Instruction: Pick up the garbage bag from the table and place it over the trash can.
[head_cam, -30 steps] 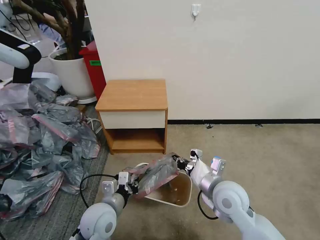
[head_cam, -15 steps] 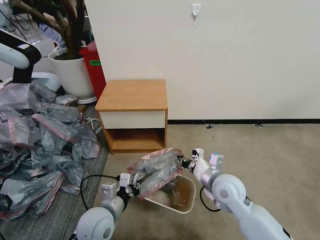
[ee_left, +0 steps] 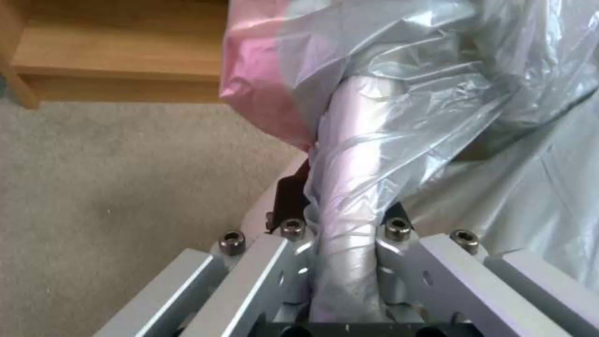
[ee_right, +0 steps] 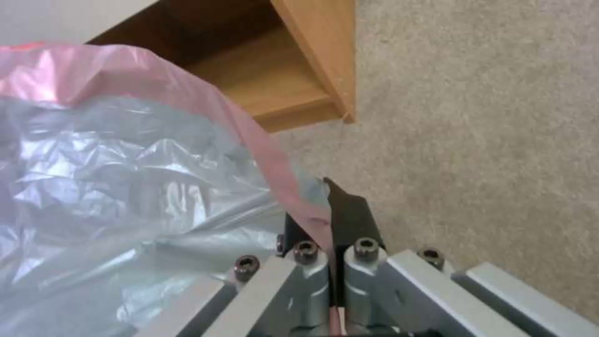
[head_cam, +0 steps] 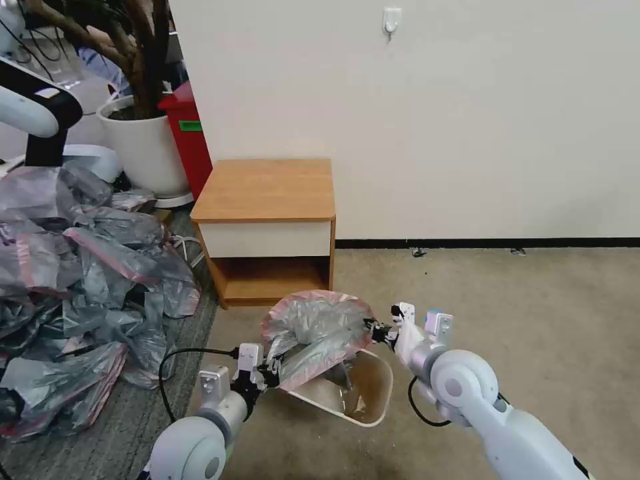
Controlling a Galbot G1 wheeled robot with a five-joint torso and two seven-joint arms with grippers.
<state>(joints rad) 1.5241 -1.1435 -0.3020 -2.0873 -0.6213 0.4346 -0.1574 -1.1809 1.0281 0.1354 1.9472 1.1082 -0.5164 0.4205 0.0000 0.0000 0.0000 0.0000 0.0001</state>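
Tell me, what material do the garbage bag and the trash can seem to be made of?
The garbage bag: thin glossy plastic film, translucent grey with a pink edge band, since it crinkles and shines. The trash can: probably smooth moulded plastic, cream-beige, judging by its rounded corners and rolled rim.

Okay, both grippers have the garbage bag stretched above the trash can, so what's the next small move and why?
Probably lower both arms together so the bag mouth drops around the rim. The left gripper and right gripper each pinch the garbage bag by its edge, and it hangs spread open above the trash can, part of it dipping inside, but the pink band sits above the rim, not over it.
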